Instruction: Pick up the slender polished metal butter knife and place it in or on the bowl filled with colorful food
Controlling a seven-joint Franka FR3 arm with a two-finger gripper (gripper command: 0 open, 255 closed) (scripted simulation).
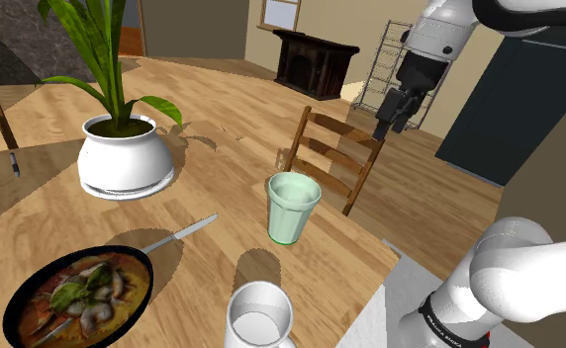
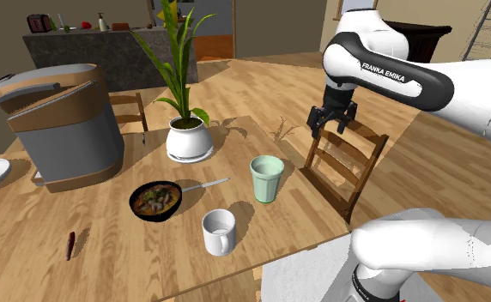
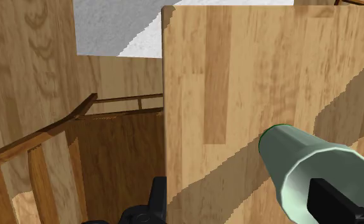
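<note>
Arm (marked FRANKA EMIKA); end effector spread

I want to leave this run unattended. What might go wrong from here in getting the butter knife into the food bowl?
1. The open tool hangs above the chair. The green cup stands between it and the knife, so a low sweep may topple it.
2. The knife lies flat on the table, one end at the rim of the bowl: a grasp may slip or nudge the bowl.
3. The white mug near the bowl may get bumped.
</note>
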